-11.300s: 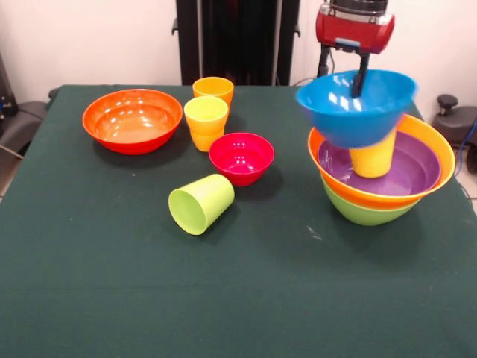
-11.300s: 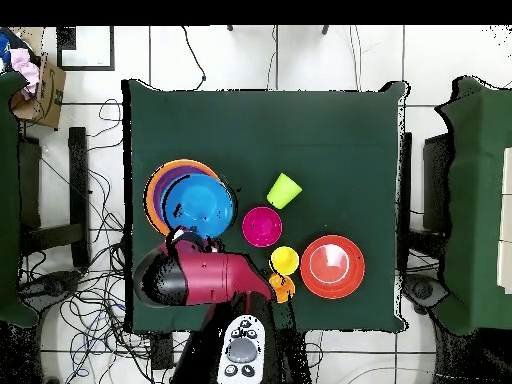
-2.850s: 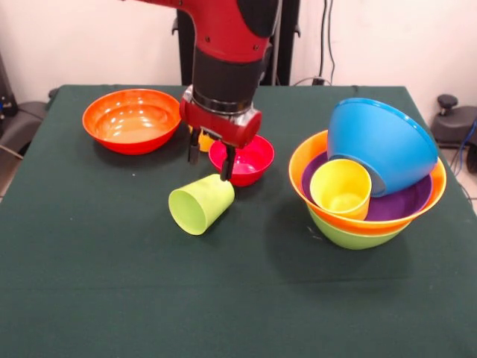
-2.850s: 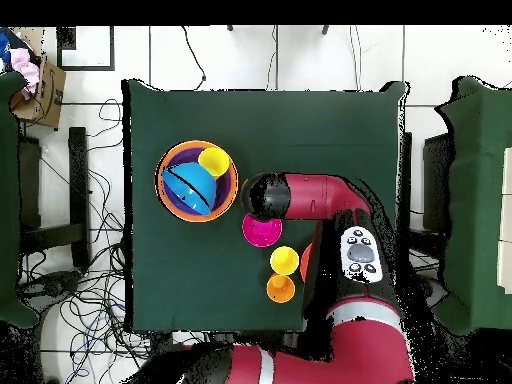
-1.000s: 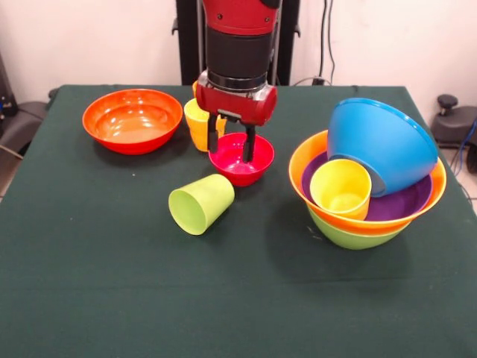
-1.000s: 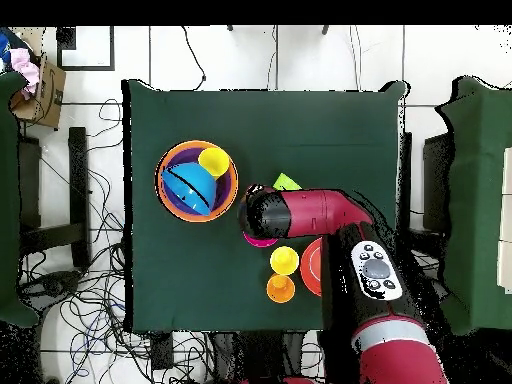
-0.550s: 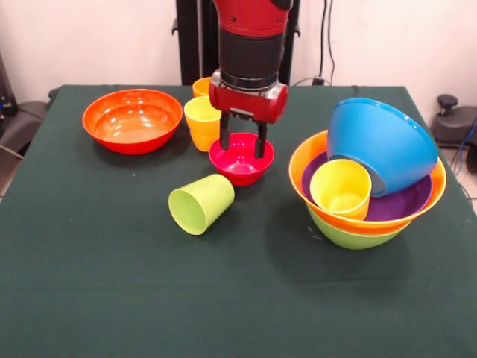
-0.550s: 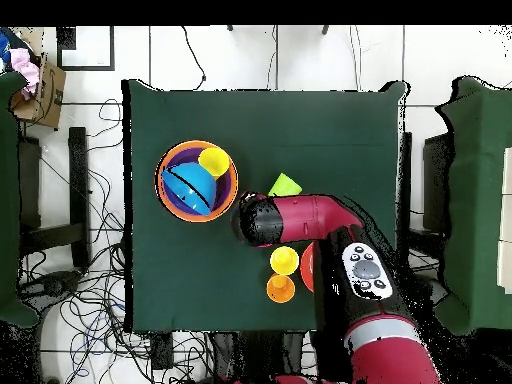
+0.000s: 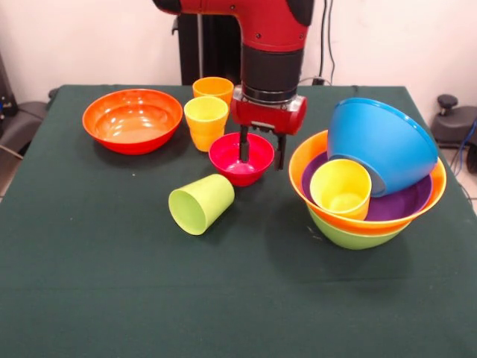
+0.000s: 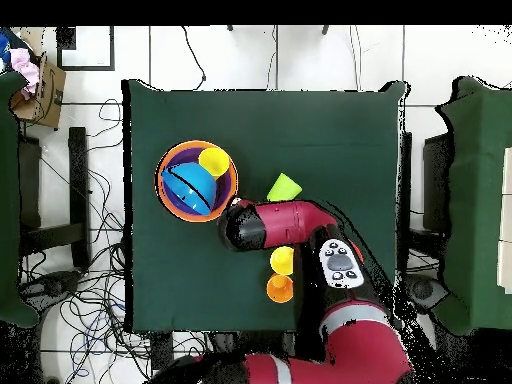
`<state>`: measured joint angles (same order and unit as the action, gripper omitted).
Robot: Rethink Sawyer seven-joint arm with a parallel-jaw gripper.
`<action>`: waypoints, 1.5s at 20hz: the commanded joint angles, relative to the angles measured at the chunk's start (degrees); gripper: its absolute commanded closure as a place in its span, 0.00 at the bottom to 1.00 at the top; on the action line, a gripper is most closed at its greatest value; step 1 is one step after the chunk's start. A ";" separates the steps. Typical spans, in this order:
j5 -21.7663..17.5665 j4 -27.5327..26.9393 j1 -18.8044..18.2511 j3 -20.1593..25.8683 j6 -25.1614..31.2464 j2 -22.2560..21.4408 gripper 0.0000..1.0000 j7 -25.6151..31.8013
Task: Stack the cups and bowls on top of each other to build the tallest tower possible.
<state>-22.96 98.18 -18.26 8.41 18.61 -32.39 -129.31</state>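
Green table (image 9: 89, 298) | lime cup (image 9: 201, 203) on its side — mouth toward camera | end effector (image 9: 261, 153) open astride magenta bowl (image 9: 232, 158) rim — holding nothing

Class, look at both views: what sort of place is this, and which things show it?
Probably a robotics lab, not a kitchen. A red robot arm works over a green-clothed table set with plastic bowls and cups, and loose cables trail over the tiled floor around it.
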 commanded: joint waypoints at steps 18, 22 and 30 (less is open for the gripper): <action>-1.64 1.02 3.66 -6.82 -1.46 6.24 0.00 -2.50; -1.01 0.07 4.01 -7.16 -2.27 7.81 0.00 -3.17; 0.34 -3.03 7.46 -9.36 -4.20 12.16 0.00 -5.60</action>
<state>-22.90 98.03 -13.66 -2.32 16.47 -25.81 -129.31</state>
